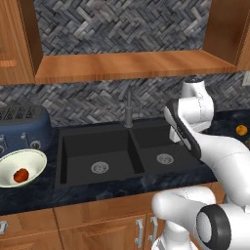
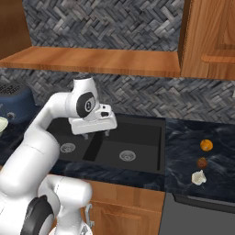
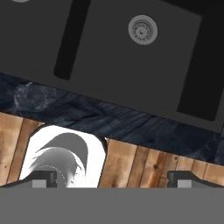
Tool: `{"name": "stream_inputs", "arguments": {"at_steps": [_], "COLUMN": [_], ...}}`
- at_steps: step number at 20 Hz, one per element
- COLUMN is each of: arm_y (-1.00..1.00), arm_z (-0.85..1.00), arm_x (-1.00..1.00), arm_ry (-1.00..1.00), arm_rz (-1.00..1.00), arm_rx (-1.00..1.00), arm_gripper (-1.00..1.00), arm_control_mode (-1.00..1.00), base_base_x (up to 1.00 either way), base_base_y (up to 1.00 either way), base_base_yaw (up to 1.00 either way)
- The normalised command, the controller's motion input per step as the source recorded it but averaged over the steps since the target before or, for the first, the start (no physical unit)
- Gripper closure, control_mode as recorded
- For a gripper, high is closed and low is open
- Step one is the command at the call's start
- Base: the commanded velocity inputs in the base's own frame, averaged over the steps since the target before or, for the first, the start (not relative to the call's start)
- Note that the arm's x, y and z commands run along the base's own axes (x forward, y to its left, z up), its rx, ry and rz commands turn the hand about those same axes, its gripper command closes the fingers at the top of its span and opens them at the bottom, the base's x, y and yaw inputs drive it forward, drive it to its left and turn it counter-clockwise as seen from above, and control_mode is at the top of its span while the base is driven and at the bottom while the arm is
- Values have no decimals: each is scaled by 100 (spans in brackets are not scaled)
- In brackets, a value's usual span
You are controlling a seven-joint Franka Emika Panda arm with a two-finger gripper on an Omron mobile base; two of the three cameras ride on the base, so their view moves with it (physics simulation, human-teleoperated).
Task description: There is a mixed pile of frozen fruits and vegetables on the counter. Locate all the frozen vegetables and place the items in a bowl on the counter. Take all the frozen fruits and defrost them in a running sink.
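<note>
My gripper (image 2: 95, 133) hangs open and empty over the black sink (image 2: 137, 137), above the divider between its basins. In the hand view its fingertips (image 3: 43, 179) stand wide apart, with the right basin's drain (image 3: 142, 29) ahead. At the far left, the cream-and-green bowl (image 1: 34, 158) holds a red-orange tomato-like ball (image 1: 20, 175). On the counter (image 2: 183, 151) right of the sink lie a bright orange fruit (image 2: 206, 145), a darker brown-orange ball (image 2: 202, 162) and a pale garlic-like bulb (image 2: 198, 177). The orange fruit (image 1: 241, 130) also shows past my arm.
A slim dark faucet (image 1: 128, 110) stands behind the sink with no water visible. A dark blue toaster (image 1: 22, 128) sits behind the bowl. A wooden shelf (image 1: 132, 66) and upper cabinets hang above the counter. Wooden cabinet doors (image 1: 97, 229) run below.
</note>
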Motion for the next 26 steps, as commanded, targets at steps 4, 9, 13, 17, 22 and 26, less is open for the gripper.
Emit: {"name": "stream_inputs", "arguments": {"at_steps": [4,9,13,17,22,26], "arm_y": [-42,-42,-43,-42,-40,-38], "arm_z": [0,0,0,0,0,0], "arm_x": [5,3,0,0,0,0], "arm_ry": [0,0,0,0,0,0], "arm_rz": [-1,0,0,0,0,0], "arm_rx": [-5,-5,-5,-4,-4,-4], "arm_gripper": [-100,-100,-100,-100,-100,-100], "arm_control_mode": [-100,-100,-100,-100,-100,-100], "base_base_x": [0,0,0,0,0,0], "base_base_y": [0,0,0,0,0,0], "base_base_yaw": [0,0,0,0,0,0]}}
